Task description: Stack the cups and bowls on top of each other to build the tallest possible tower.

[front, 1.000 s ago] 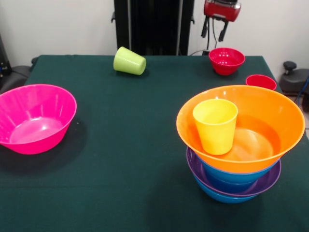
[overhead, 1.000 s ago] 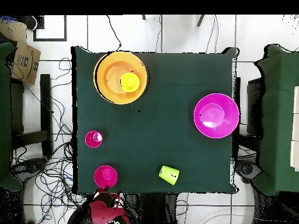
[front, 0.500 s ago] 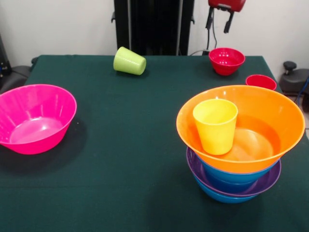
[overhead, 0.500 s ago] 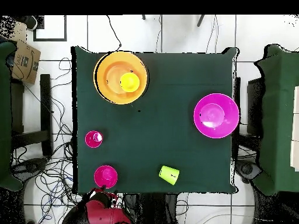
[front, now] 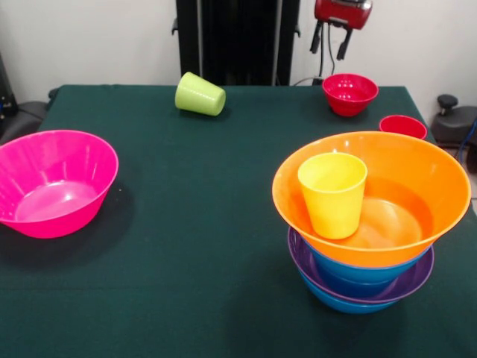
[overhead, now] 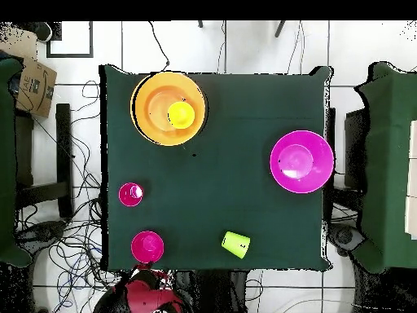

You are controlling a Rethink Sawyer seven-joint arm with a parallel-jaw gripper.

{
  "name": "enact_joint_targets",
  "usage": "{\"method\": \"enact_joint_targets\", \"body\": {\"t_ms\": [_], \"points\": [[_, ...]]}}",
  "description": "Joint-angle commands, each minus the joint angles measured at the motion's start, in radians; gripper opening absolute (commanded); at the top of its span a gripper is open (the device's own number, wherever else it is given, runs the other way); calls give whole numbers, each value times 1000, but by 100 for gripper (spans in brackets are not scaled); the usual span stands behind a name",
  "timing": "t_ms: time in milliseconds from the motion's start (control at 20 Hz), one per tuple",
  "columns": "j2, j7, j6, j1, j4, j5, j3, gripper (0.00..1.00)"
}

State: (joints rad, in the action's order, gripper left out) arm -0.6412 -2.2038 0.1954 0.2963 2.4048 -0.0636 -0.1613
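Note:
The tower stands at the near right: a blue bowl (front: 350,280) and a purple bowl (front: 406,287) lowest, then another blue bowl, then the wide orange bowl (front: 402,175) with the yellow cup (front: 332,194) upright inside it. From above, the orange bowl (overhead: 155,110) and yellow cup (overhead: 181,114) show at the table's upper left. My gripper (front: 331,45) hangs open and empty, above and just behind the small red bowl (front: 349,93). A red cup (front: 403,125) stands upright near it. The lime green cup (front: 200,95) lies on its side at the back. The large pink bowl (front: 54,181) sits alone at the left.
A dark green cloth covers the table (front: 194,246). Overhead, the red bowl (overhead: 147,246) and the red cup (overhead: 130,194) sit close to the table's left edge. Cables lie on the floor (overhead: 73,163) around the table, with a cardboard box (overhead: 32,81) at the left.
Half a second ago the gripper was higher, partly out of the top of the front view. It has come back down above the red bowl. No cup or bowl has moved.

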Motion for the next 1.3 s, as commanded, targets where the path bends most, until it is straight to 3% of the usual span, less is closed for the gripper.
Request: {"method": "enact_joint_targets", "body": {"t_ms": [50,350,1000,1300], "points": [[176,-176,106,0,-126,-38,55,100],[204,-175,140,-5,-142,-43,61,100],[133,-178,100,-23,-113,-49,79,100],[92,-159,23,-1,-129,-86,62,100]]}}
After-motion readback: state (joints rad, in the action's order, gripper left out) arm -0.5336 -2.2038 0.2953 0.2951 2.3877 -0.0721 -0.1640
